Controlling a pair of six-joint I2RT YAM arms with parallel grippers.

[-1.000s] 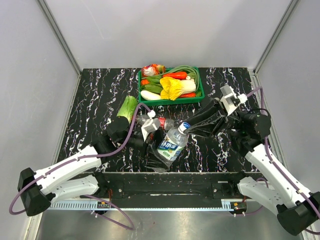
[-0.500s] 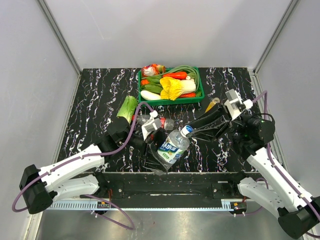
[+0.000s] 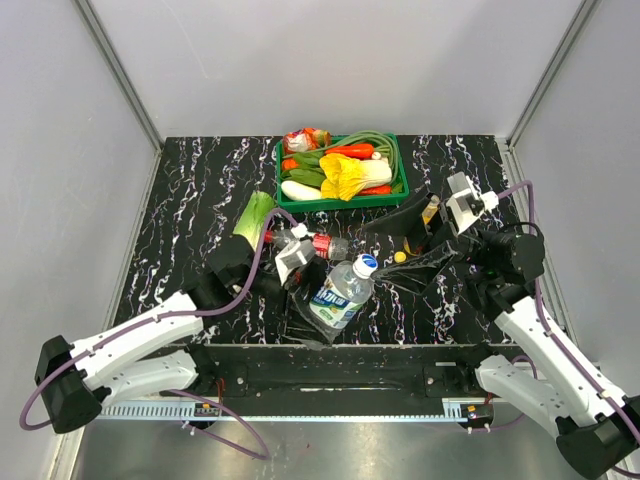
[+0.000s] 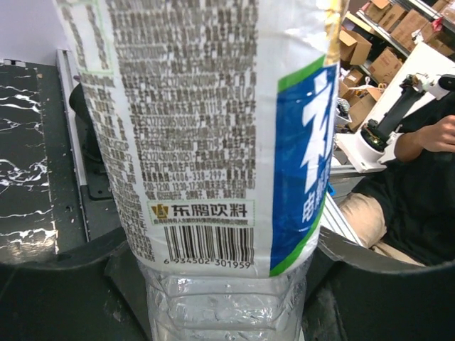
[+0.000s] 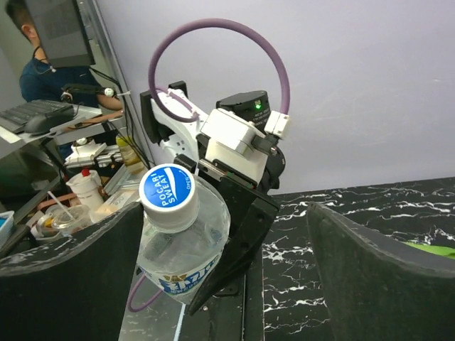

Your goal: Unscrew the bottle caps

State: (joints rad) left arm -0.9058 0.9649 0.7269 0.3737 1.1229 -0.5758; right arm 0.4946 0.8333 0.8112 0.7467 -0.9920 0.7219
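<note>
**Top view, with wrist views.** The black marbled table is fenced by grey panels at 9, 12 and 3 o'clock. Only the 6 o'clock edge, where the arms are bolted, is open.

A green basket of vegetables sits at 12 o'clock near the back. A long green vegetable lies just beside it toward 8 o'clock, so the free working room is the centre and the 3 o'clock half.

The left gripper is closed around the labelled body of a Dongpeng bottle, with the neck tilted toward 2 o'clock (a hold that braces the bottle against twisting and offers the cap to the other arm). The right gripper stands at 3 o'clock of that neck, jaws spread wide and nothing in them. In its wrist view the bottle's top shows just beside one finger and well apart from the other.

The white cap, printed blue, sits on the neck and looks not yet off. A second bottle lies at 11 o'clock of the held one, its red cap on. A small yellow disc rests on the table between the right fingers. It is possibly the yellow cap, though the view is too coarse to be sure.
</note>
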